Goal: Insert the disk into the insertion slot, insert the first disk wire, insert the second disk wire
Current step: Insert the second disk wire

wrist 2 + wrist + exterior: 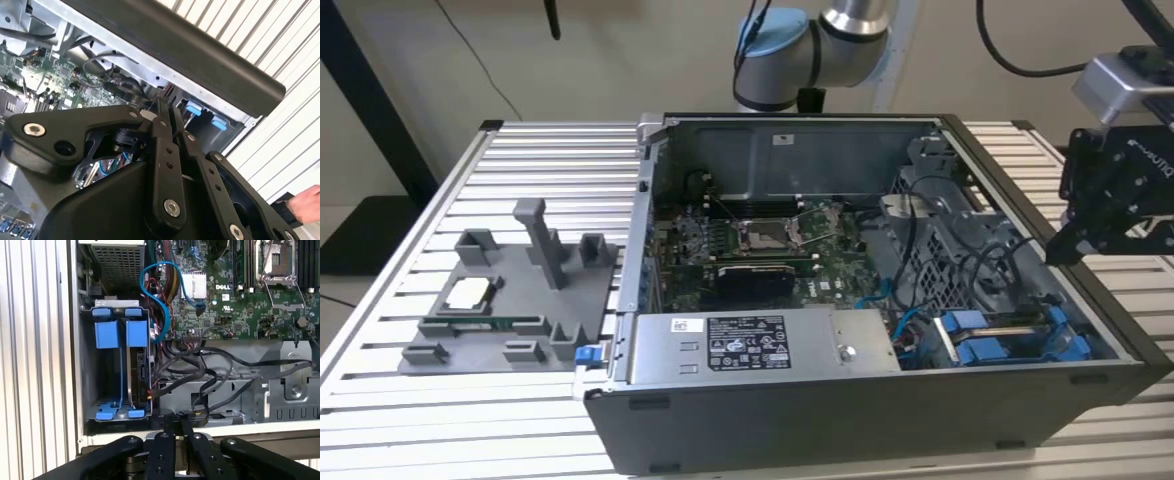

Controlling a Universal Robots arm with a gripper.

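Black sticker (747,343) on PSU box (867,330), lower centre of exterior view: barcodes, cert marks and rows of small print, none legible. Small white barcode label (683,324) at its upper left corner, likewise. White lettering on gripper (1063,245) body, right edge of frame. First wrist view: maker's logo and component codes in white on green mainboard (240,305), codes too fine to read.

In the first wrist view the disk (141,371) stands edge-on inside the insertion slot (88,365), so its broad face is hidden and just a dark strip shows. The gripper (183,423) is cut off by that picture's edge, and whether its closed fingertips pinch one of the black cables (200,372) cannot be told. In the second wrist view a person's blurred hand (306,201) is cut by the picture's edge.
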